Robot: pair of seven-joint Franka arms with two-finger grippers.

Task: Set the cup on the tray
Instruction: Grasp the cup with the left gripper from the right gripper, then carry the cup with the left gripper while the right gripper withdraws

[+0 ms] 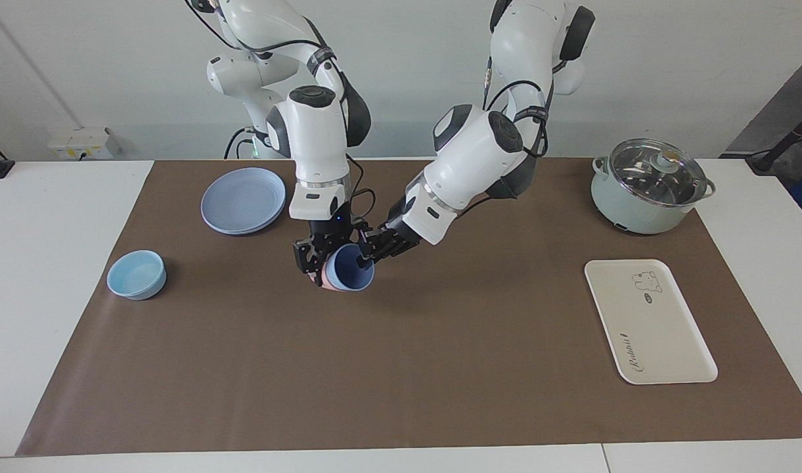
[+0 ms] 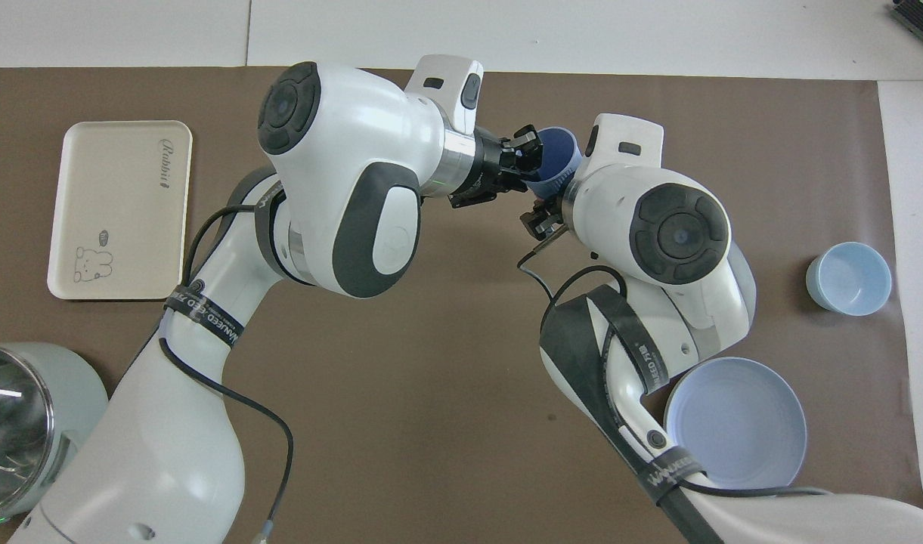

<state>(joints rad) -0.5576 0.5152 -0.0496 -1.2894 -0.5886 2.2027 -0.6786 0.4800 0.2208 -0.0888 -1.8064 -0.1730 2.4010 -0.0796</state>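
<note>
Right gripper (image 1: 316, 263) clamps tilted blue cup (image 1: 351, 269) above mid-counter; left gripper (image 1: 368, 253) pinches cup's rim. Tray (image 1: 663, 341) well apart, at left arm's end.

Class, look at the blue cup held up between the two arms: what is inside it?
One fingertip of the left pincer reaches over the rim into the blue cup. The rest of the inside that shows looks empty; its bottom is partly covered.

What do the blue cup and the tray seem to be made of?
Blue cup: probably matte plastic; even periwinkle colour, faint ribbing outside, no shine. Tray: likely plastic or melamine; smooth cream surface with rounded corners and a printed bear; the exact material stays uncertain.
</note>
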